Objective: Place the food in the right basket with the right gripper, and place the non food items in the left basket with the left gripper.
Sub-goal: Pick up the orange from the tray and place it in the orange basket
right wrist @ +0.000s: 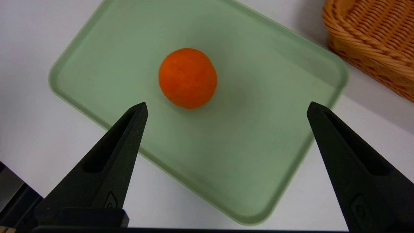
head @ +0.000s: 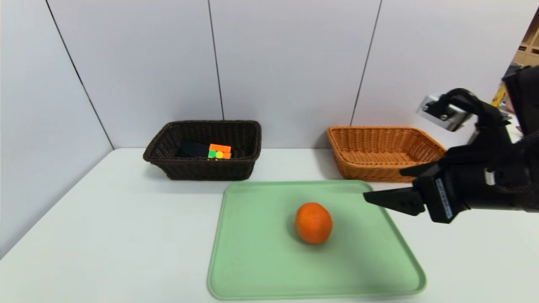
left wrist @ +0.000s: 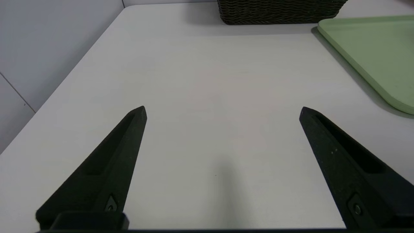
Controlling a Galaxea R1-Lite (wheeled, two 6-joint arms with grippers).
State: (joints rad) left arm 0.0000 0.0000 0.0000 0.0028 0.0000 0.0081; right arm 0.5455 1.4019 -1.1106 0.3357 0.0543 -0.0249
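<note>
The food, a round orange fruit (head: 313, 222) (right wrist: 187, 77), lies near the middle of a green tray (head: 261, 252) (right wrist: 258, 155). My right gripper (head: 384, 185) (right wrist: 226, 108) hovers open and empty over the tray's right edge, short of the fruit. The right basket (head: 379, 130) (right wrist: 372, 42), orange-tan wicker, stands empty behind it. The left basket (head: 202, 170) (left wrist: 278, 13), dark brown, holds the puzzle cube (head: 220, 151) and the black pouch (head: 191, 148). My left gripper (left wrist: 223, 110) is out of the head view; it is open over bare table, holding nothing.
The white table (head: 105, 231) meets grey wall panels (head: 290, 63) at the back and left. In the left wrist view the tray's corner (left wrist: 372, 48) lies off to one side. Shelving (head: 528, 46) shows at the far right.
</note>
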